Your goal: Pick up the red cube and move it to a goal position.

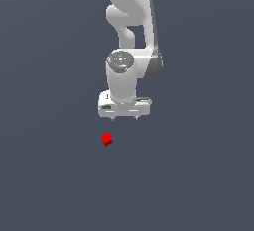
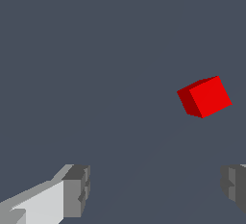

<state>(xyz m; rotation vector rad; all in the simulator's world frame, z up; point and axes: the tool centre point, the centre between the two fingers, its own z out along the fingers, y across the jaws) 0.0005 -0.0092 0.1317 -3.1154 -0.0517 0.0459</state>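
Note:
The red cube [image 1: 106, 139] is small and lies on the dark grey floor, turned at an angle. My white gripper [image 1: 125, 118] hangs above it and a little toward the exterior view's right, pointing down, apart from the cube. Its two short fingertips [image 1: 114, 118] stand wide apart and hold nothing. In the wrist view the red cube [image 2: 204, 97] lies beyond the fingers, nearer to one grey pad [image 2: 233, 185] than to the other, and outside the gap between them. My gripper [image 2: 153, 192] is open.
The dark grey floor [image 1: 198, 175] is flat and featureless around the cube. The white arm [image 1: 131, 27] rises behind the gripper toward the top of the exterior view. No goal marker shows.

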